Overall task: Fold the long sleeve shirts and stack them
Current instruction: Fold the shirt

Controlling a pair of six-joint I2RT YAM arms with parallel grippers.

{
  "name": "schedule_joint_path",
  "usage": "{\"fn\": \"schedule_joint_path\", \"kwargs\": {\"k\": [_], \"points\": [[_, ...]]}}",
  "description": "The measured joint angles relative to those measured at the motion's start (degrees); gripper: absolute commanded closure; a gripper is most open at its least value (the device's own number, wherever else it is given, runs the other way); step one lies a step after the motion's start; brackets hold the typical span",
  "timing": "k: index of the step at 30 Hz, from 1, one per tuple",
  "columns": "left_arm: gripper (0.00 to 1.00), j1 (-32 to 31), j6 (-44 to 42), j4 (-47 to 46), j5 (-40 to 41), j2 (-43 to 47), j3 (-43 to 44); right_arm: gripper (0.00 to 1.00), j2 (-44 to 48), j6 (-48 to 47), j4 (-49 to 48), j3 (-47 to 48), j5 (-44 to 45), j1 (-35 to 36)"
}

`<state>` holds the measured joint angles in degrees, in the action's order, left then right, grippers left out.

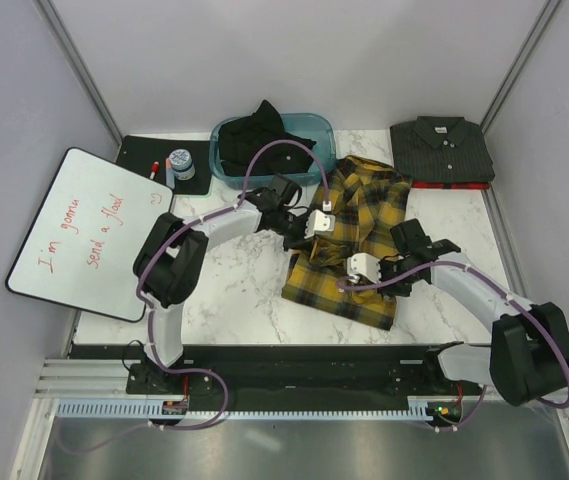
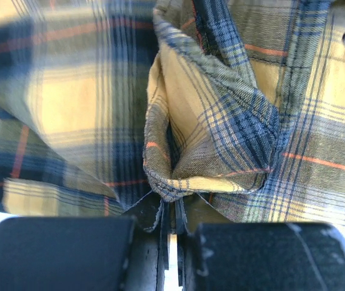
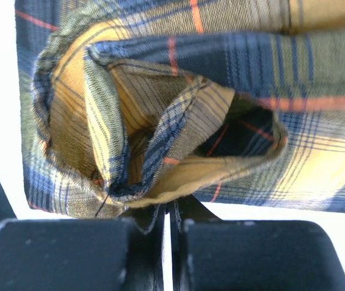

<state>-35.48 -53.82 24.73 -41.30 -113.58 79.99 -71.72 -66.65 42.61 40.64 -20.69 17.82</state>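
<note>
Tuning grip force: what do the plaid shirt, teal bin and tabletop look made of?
The plaid shirt: woven cloth, probably cotton, matte; thread weave and soft creases show in the wrist views. The teal bin: likely moulded plastic, smooth even-coloured walls with slight sheen. The tabletop: white with grey veins, smooth; marble or a marble-look laminate, cannot tell.

My top camera looks down from above and behind the near edge of the marble table [image 1: 234,290], covering all of it. Both wrist cameras look down, pressed very close to the yellow-and-black plaid shirt [image 1: 369,225], the one thing all three views share.
</note>
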Motion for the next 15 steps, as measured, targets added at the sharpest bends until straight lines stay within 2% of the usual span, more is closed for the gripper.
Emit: {"fn": "schedule_joint_path", "kwargs": {"k": [4,5,6,11,15], "points": [[0.88,0.0,1.9,0.6,2.3,-1.9,0.0,0.82,-4.7,1.5,-1.8,0.6,0.0,-2.1],[0.86,0.0,2.4,0.8,2.8,-2.2,0.0,0.75,-6.4,2.3,-1.8,1.2,0.0,-2.6],[0.85,-0.1,3.0,1.2,3.6,-2.5,0.1,0.73,-8.2,3.2,-1.9,2.1,0.0,-3.0],[0.85,-0.4,5.4,7.2,7.1,-5.0,4.6,0.68,-13.6,6.4,-0.6,6.1,-0.1,-3.4],[0.87,-1.9,6.4,10.3,9.4,-4.9,3.8,0.67,-16.3,7.0,0.9,7.5,-0.3,-3.0]]}}
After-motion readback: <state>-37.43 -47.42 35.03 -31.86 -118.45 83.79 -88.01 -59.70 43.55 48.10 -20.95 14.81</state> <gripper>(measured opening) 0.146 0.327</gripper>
